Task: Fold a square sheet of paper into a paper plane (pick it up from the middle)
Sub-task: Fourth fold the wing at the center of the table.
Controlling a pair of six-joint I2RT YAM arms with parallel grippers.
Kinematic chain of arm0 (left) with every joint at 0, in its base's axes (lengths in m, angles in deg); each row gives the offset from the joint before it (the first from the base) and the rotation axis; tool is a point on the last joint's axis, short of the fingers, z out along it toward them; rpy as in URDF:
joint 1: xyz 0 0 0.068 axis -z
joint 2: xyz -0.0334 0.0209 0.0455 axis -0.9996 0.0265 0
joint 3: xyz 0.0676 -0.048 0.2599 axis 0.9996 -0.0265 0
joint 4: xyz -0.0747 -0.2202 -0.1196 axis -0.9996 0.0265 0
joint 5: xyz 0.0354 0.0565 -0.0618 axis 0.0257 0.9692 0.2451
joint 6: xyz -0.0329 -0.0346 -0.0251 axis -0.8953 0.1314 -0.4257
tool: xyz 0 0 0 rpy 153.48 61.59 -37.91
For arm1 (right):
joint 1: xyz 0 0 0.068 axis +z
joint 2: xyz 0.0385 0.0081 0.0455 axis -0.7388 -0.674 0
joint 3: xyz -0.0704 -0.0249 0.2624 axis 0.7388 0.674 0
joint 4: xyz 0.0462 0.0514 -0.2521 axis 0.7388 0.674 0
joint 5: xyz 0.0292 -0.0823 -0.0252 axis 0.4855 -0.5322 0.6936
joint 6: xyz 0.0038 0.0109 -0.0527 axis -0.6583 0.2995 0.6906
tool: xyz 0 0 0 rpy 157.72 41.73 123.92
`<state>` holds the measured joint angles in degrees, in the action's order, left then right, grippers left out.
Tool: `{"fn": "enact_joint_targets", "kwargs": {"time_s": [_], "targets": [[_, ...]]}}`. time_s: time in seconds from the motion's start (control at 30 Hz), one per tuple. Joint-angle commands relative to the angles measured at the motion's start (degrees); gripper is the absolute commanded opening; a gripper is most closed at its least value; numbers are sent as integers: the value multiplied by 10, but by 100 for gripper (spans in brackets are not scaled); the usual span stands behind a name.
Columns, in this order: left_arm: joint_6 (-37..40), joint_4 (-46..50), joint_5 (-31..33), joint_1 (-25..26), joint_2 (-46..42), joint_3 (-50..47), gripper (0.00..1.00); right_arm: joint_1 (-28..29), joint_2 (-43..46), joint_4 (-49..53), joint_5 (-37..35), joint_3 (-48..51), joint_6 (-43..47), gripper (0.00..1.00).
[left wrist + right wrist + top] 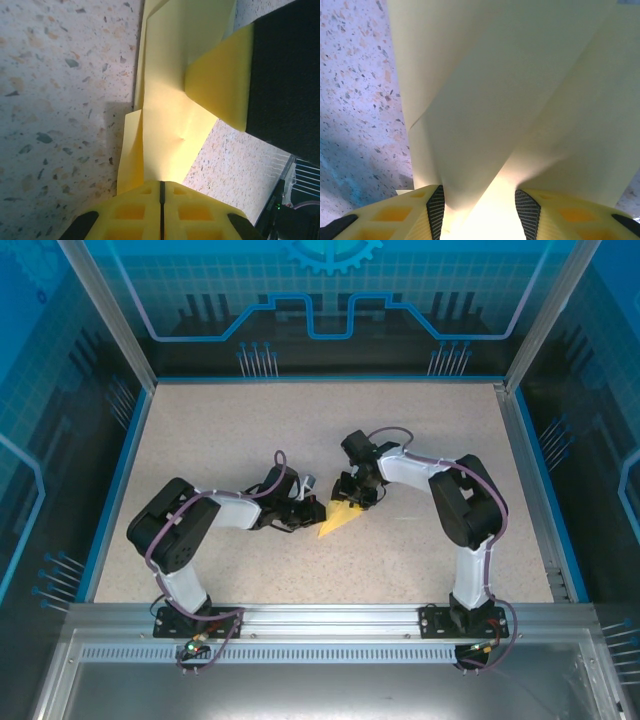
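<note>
Our left gripper [161, 184] clamps the paper plane [165, 110] from 9 o'clock; the right gripper [480, 202], half-open at 1 o'clock, straddles the fold, so we close squarely on the crease.

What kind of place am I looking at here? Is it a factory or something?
Probably a robotics lab or demo booth, not a factory: a speckled table boxed in by clear blue-printed panels, with a small left arm and right arm bolted at its near edge, handling folded yellow paper.
</note>
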<state>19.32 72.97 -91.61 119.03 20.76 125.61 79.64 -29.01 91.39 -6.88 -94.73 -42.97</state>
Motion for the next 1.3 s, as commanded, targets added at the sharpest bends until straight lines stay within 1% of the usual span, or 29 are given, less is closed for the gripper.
{"fn": "enact_joint_targets", "kwargs": {"time_s": [0.0,0.23,0.9,1.13,1.27], "targets": [[17,22,3,-2,14,15,10,1,-48,53,-62,21,-4,48],[17,22,1,-3,17,16,9,2,-56,63,-69,10,1,51],[23,38,8,-8,30,21,9,6,-71,75,-74,-2,0,50],[23,49,14,-8,34,21,7,7,-64,70,-69,-2,1,51],[24,58,17,-8,35,19,6,6,-41,60,-61,-5,11,52]]}}
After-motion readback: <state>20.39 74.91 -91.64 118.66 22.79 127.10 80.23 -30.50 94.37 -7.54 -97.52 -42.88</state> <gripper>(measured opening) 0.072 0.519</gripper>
